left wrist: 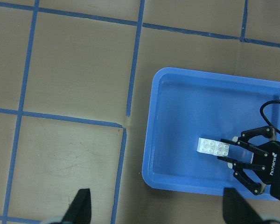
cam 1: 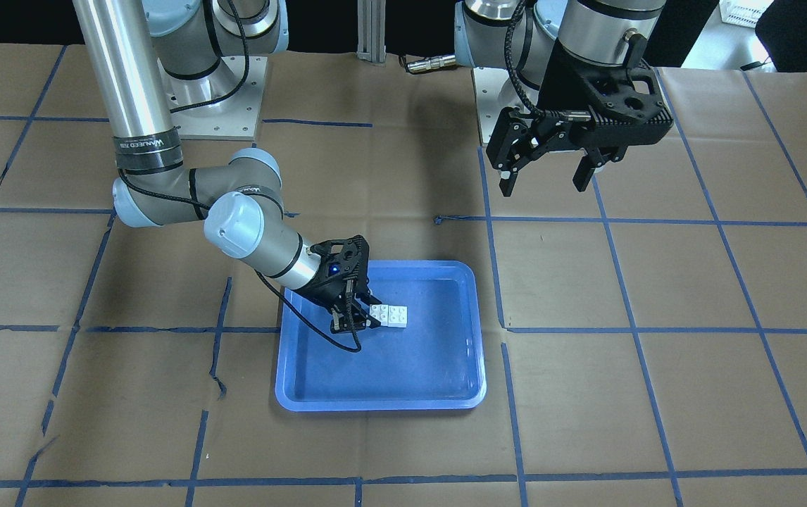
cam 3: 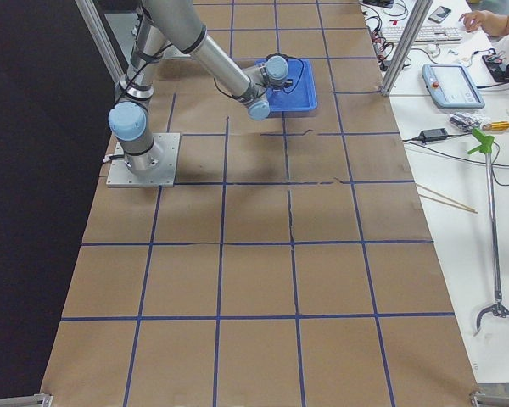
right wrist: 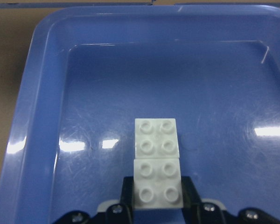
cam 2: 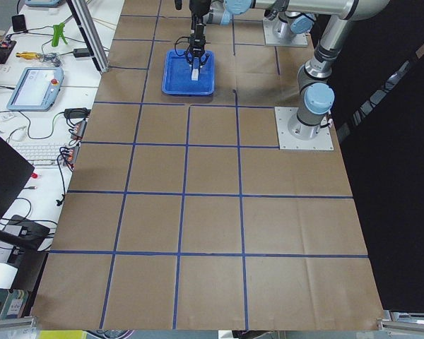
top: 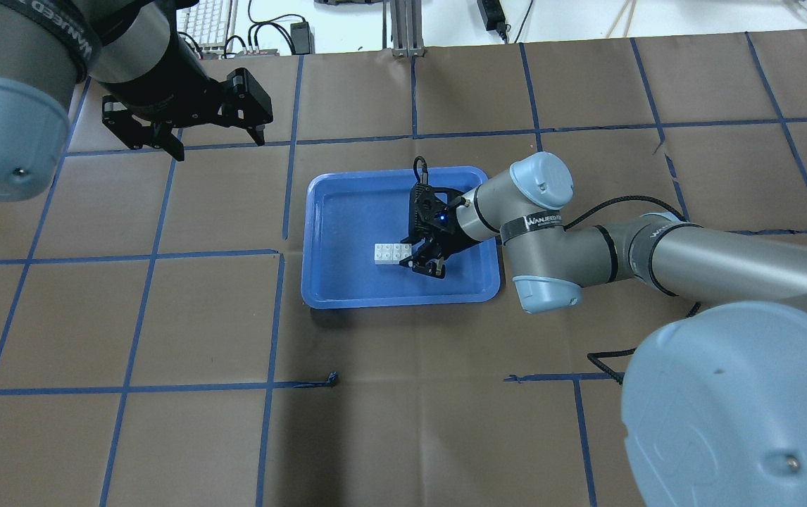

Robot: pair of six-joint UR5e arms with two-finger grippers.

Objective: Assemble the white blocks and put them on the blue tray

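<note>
The two white blocks are joined end to end in a row and lie low in the blue tray. They also show in the overhead view and the front view. My right gripper reaches into the tray, and its pads sit against both sides of the near block. I cannot tell whether the blocks rest on the tray floor or hang just above it. My left gripper is open and empty, high above the table and away from the tray.
Brown paper with blue tape lines covers the table. The two arm bases stand at the robot's edge. A keyboard and cables lie beyond the far table edge. A pendant and tools sit on a side bench.
</note>
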